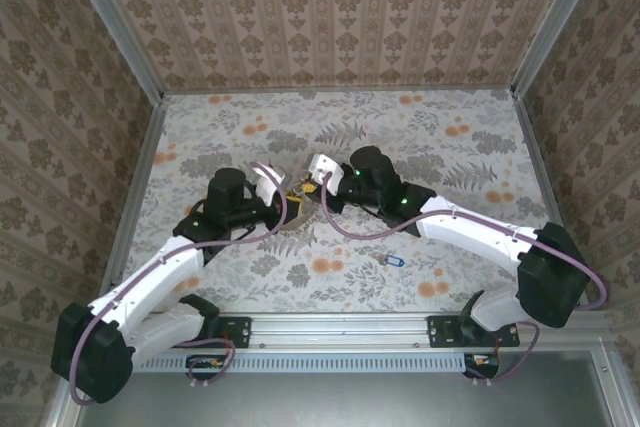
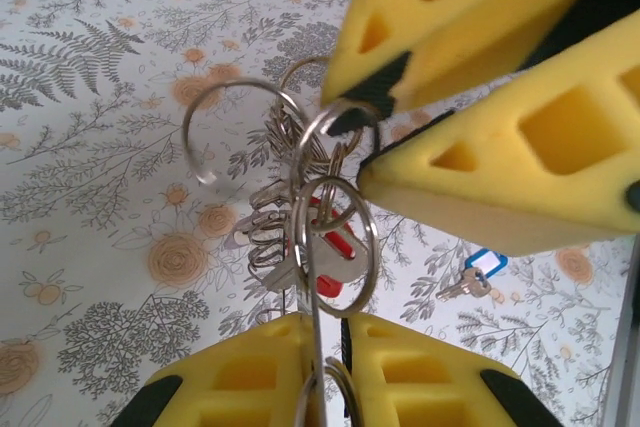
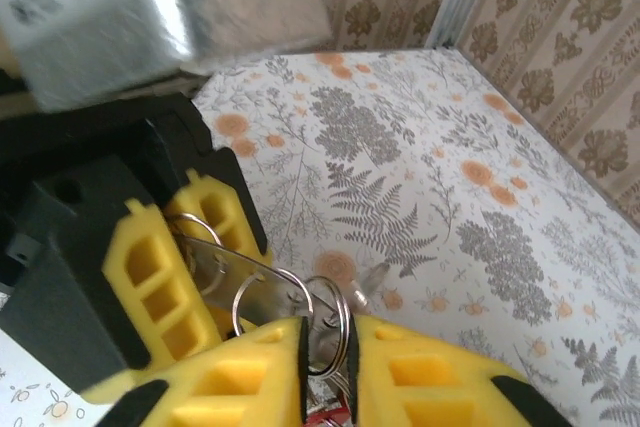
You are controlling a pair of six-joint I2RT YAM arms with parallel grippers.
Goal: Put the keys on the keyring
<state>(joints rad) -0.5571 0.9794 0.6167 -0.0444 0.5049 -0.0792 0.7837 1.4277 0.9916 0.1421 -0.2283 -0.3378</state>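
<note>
Yellow foam fingers [image 2: 240, 377] of the left end effector [image 2: 325, 347] sit closest to the left wrist lens. They are pinched narrow on the keyring [image 2: 313, 297], a flat grey strip with holes, seen edge-on as a thin line rising toward twelve o'clock. Held upright like that, the strip makes a steady target above the floral-patterned table [image 2: 90, 227]. Around it hang the keys [image 2: 335, 242], small silver metal blades on rings, one with a red plastic head.

From one o'clock the right end effector [image 2: 365, 142] reaches in, its yellow fingers nearly together on a silver split ring [image 2: 315, 125] of that bunch. It looks like the arm that works a key along while the other braces.

The right wrist view agrees: the right end effector [image 3: 328, 347] is narrow on the rings, with the left end effector [image 3: 190, 242] opposite at ten o'clock.

In the top view both meet above the table's middle. A lone blue-headed key [image 1: 392, 262] lies on the table at four o'clock from them, well apart, apparently not yet threaded.
</note>
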